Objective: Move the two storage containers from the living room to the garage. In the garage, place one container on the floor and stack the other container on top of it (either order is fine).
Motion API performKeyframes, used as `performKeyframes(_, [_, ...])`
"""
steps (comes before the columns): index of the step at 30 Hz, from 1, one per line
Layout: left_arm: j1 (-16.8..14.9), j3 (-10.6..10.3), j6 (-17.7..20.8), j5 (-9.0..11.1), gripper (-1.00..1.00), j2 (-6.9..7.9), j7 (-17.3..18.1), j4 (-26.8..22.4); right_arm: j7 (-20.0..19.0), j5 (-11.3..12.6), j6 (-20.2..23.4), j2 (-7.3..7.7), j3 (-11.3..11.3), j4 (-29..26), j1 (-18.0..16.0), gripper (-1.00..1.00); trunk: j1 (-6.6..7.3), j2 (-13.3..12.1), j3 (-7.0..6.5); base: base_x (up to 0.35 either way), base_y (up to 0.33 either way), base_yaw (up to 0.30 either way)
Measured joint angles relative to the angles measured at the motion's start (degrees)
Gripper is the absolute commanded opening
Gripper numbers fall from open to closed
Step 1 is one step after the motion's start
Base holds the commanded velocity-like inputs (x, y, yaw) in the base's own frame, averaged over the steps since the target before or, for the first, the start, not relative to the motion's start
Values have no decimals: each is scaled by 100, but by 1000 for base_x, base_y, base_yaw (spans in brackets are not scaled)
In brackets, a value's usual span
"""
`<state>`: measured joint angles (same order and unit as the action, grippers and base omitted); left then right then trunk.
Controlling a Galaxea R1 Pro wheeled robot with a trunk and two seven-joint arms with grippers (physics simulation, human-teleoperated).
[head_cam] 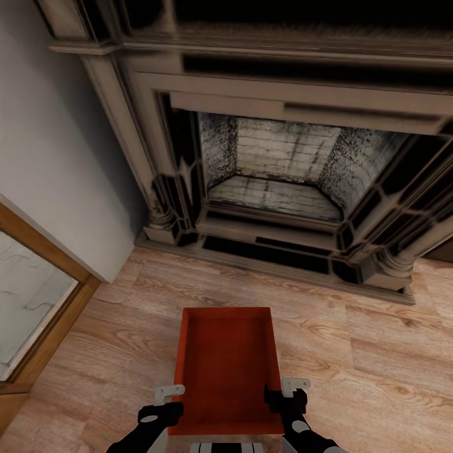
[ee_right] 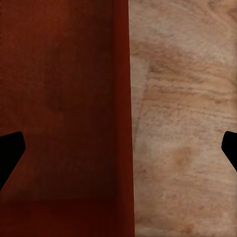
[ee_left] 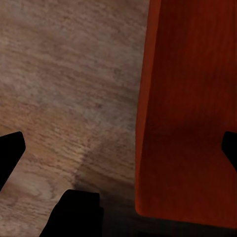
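Observation:
One orange-red storage container (head_cam: pixel 226 368) lies open side up over the living room's light wood-plank floor (head_cam: pixel 352 352), just ahead of my trunk. My left gripper (head_cam: pixel 171 397) stands open at the container's left wall, its fingertips (ee_left: pixel 11 153) wide apart on either side of that wall (ee_left: pixel 148 98). At the right wall my right gripper (head_cam: pixel 284 393) is open too, one finger (ee_right: pixel 10 153) over the container's inside (ee_right: pixel 64 98) and the other over the planks. The container rests on the planks. The garage is out of view.
A large fireplace (head_cam: pixel 277 170) with a dark ornate surround fills the wall ahead. A white wall (head_cam: pixel 56 145) runs along the left, ending in a wood-framed glass panel (head_cam: pixel 31 302) at the lower left. Open planks stretch to the right of the container.

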<state>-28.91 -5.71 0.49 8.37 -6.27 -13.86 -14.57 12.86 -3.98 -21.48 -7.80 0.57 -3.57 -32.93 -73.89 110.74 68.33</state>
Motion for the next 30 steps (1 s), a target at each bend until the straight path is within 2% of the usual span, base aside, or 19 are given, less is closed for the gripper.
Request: performKeyframes(30, [0,5,-66,-27,100,-37,181,-87,-23,0,-94,17,-10,-9,-1,100,0,0,0,0,0,0])
